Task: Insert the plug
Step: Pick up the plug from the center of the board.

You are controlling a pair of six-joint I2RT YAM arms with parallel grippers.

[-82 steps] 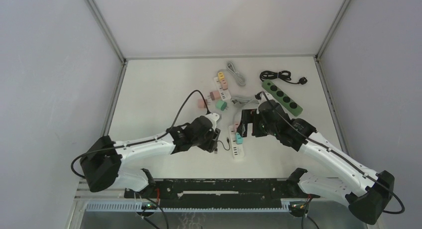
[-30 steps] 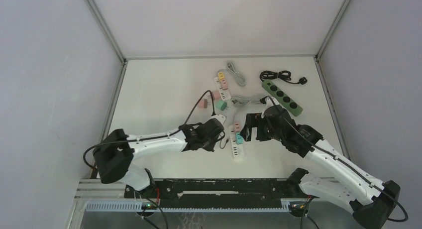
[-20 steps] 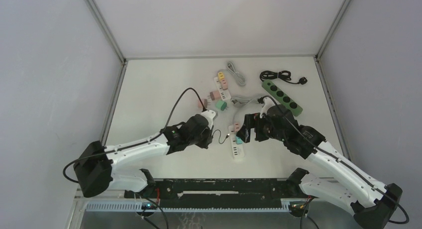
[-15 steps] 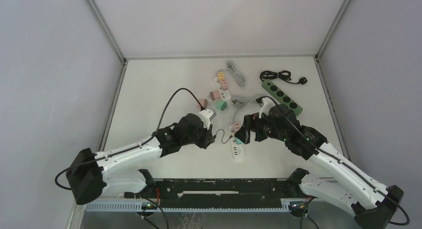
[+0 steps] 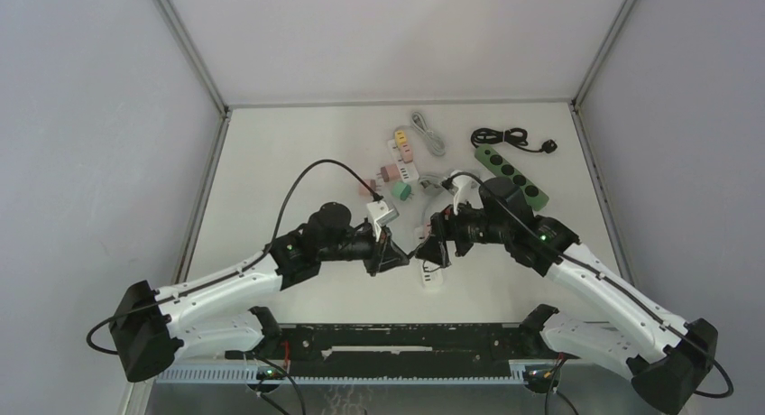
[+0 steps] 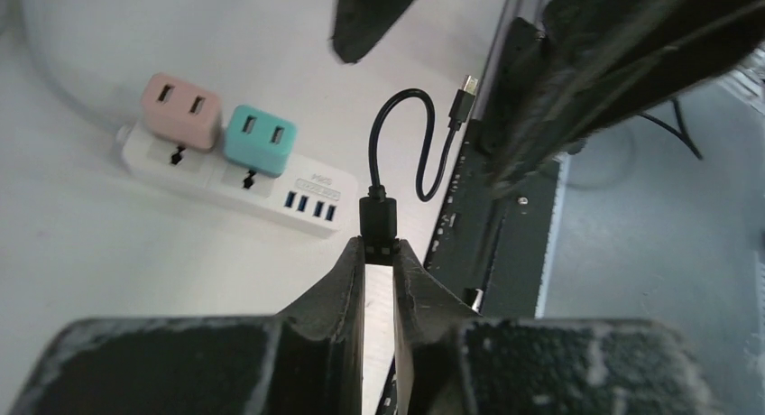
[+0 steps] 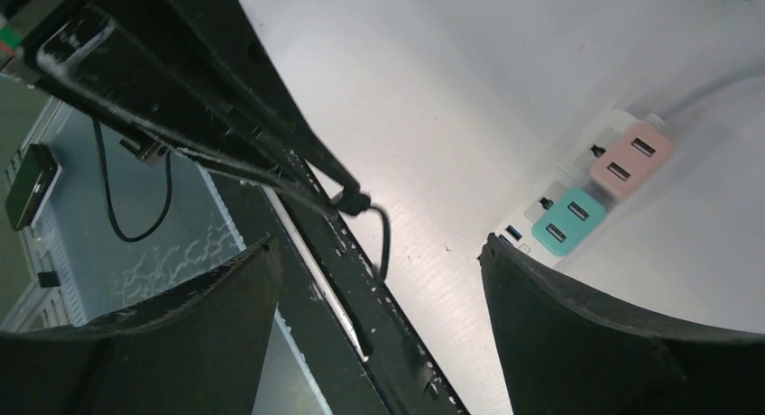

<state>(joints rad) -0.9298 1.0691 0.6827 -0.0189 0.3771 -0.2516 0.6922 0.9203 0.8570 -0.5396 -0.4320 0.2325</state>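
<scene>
Left tool (image 6: 379, 251) pinches the plug (image 6: 378, 218), approach step (right tool (image 7: 379, 244) gapes wide); next, right tool takes the plug from the left.

white table (image 5: 271, 162), white power strip (image 5: 430, 275), green strip (image 5: 511, 175)

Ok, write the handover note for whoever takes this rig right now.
Left gripper: jaws shut on the black cable's plug; its small far connector hangs free.
Right gripper: jaws wide open, holding nothing, facing the left one.
White power strip lies on the table with a pink adapter and a teal adapter seated in it.
Done: plug picked up. Left: pass it to the right gripper, line it up with a port and push it in; it is not inserted yet.
</scene>
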